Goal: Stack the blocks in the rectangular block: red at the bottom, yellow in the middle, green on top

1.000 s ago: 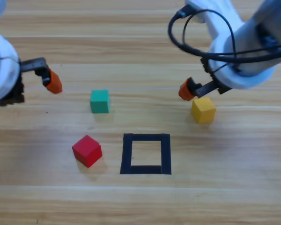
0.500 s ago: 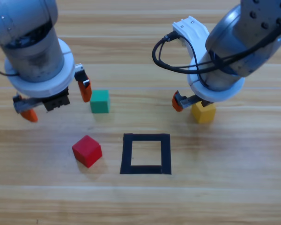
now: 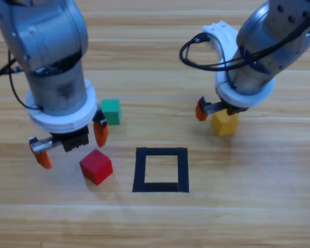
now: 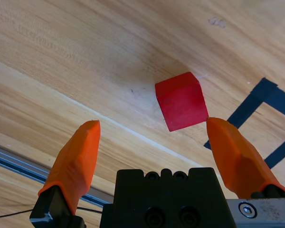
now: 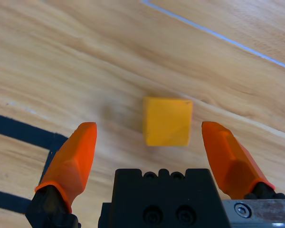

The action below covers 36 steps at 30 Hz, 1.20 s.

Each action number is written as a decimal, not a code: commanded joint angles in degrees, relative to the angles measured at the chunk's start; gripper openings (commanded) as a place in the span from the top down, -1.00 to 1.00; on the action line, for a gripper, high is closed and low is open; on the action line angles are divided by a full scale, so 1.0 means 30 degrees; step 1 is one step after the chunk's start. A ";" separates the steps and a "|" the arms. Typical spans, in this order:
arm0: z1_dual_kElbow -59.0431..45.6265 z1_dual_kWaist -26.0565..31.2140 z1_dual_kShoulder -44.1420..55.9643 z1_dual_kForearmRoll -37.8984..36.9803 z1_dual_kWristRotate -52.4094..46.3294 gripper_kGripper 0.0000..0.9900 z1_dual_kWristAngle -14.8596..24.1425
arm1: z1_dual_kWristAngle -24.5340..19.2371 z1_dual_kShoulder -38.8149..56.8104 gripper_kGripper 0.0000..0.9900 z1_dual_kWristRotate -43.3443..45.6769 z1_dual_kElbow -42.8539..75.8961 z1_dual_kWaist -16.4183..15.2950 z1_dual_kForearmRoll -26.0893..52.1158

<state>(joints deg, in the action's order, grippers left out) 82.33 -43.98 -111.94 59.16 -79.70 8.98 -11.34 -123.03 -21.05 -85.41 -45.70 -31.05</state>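
— Tape outline (image 3: 160, 169) first, since it lies nearest us on the table (image 3: 258, 217): a black, nearly square frame with only bare wood inside. Where do the cubes sit from it?

— Red (image 3: 96, 166) is just left of the outline, apart from the tape and turned at an angle. Yellow (image 3: 225, 123) lies beyond the outline's right corner, a little farther off. Green (image 3: 111, 111) is beyond its left corner, farther back than red.

— And the left gripper (image 3: 70, 144)?

— It hangs over the wood left of the outline, just behind red. Its jaws are spread wide with nothing between them. One orange tip is just beside red's far corner, the other well out to the left. In its own wrist view red (image 4: 181, 100) sits ahead of the open jaws, nearer the right-hand one, and a corner of the outline (image 4: 256, 97) shows past it.

— The right gripper (image 3: 217, 109)?

— Beyond the outline's right side, right above yellow. From overhead only one orange tip shows, on the cube's left; the arm hides the other. Its wrist view settles it: jaws wide apart, yellow (image 5: 166, 121) resting on the wood between and ahead of them, touching neither, with the outline's tape (image 5: 21, 133) off to the left.

— So nothing is held?

— Nothing. All three cubes rest on the table, outside the outline.
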 commanded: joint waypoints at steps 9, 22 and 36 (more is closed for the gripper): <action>0.0944 0.0391 -0.2062 -0.0178 -0.2029 -0.97 -0.1061 | 0.0618 -0.2585 -0.92 -0.0190 -0.1822 0.1258 -0.1836; -0.1459 0.0391 -0.0421 -0.2199 -0.6218 -0.91 -0.0826 | 0.2112 -0.4050 -0.76 -0.0131 -0.3522 0.1434 -0.3301; -0.0785 0.0391 -0.1622 -0.2375 -0.6745 -0.85 -0.0738 | 0.3020 -0.4225 0.12 -0.0073 -0.3287 0.1932 -0.3272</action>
<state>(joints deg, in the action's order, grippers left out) 78.89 -43.75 -113.92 52.93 -99.43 6.32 -3.42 -131.18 -21.56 -96.03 -42.77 -40.35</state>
